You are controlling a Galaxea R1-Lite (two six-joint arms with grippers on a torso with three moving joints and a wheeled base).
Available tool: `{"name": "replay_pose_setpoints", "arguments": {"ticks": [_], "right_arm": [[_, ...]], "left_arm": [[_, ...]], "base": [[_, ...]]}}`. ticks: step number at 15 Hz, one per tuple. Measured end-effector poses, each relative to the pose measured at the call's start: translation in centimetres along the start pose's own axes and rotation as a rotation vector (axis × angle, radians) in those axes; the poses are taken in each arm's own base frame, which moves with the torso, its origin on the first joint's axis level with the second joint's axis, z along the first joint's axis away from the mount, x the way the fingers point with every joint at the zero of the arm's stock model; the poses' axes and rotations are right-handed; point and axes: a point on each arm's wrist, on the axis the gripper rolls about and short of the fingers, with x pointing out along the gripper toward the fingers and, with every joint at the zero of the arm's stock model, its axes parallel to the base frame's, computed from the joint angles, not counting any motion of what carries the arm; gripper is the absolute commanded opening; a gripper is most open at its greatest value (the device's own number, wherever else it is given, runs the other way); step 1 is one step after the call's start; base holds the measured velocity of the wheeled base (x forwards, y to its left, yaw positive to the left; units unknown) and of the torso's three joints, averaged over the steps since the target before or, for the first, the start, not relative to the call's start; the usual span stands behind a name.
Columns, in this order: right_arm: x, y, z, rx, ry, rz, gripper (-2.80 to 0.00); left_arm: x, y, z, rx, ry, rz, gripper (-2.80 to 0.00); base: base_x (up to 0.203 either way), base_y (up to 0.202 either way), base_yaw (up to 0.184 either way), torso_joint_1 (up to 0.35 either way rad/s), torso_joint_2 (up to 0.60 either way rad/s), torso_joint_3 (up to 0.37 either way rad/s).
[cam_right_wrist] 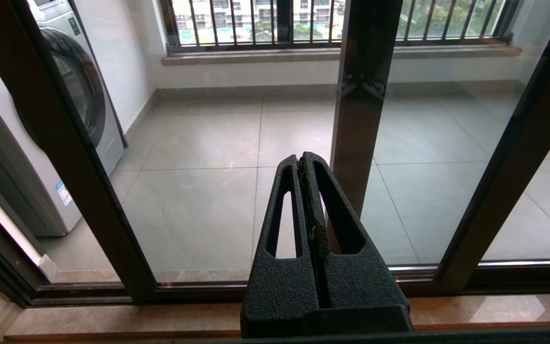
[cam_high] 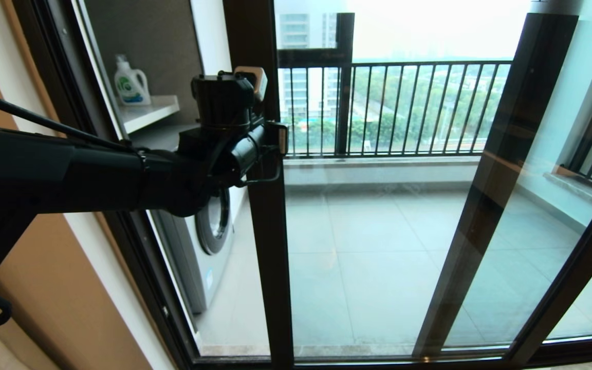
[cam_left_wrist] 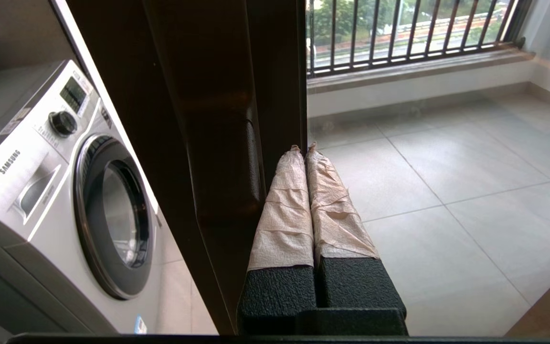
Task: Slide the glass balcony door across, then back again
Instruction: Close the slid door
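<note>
The glass balcony door (cam_high: 368, 246) has a dark left stile (cam_high: 270, 257) that stands away from the wall-side jamb (cam_high: 121, 231), leaving a gap. My left gripper (cam_high: 280, 140) reaches in from the left at mid height. It is shut with nothing in it. In the left wrist view its taped fingers (cam_left_wrist: 284, 200) lie along the glass-side edge of the stile (cam_left_wrist: 217, 119), beside a raised vertical handle strip (cam_left_wrist: 252, 157), the gripper (cam_left_wrist: 302, 150) touching the frame. My right gripper (cam_right_wrist: 302, 157) is shut and empty, low before the door glass (cam_right_wrist: 198, 191), out of the head view.
A Samsung washing machine (cam_left_wrist: 65, 191) and a shelf with a detergent bottle (cam_high: 130, 82) show through the gap. A second dark stile (cam_high: 486, 205) crosses the glass farther right. A black-barred railing (cam_high: 404, 108) closes the tiled balcony. The floor track (cam_right_wrist: 89, 291) runs below.
</note>
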Motion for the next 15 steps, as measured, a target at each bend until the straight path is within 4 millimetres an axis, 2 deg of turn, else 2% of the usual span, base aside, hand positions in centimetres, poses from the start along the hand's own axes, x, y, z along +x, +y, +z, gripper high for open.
{"name": "replay_pose_setpoints", "arguments": {"ticks": [9, 15], "right_arm": [[0.0, 0.0, 0.0, 0.0, 0.0, 0.0, -2.8], [0.0, 0.0, 0.0, 0.0, 0.0, 0.001, -2.8]], "left_arm": [[0.0, 3.4, -0.4, -0.005, -0.017, 0.091, -2.8], [-2.3, 6.6, -0.9, -0.008, -0.03, 0.15, -2.8]], "base": [[0.0, 0.0, 0.0, 0.0, 0.0, 0.0], [0.0, 0.0, 0.0, 0.0, 0.0, 0.0]]}}
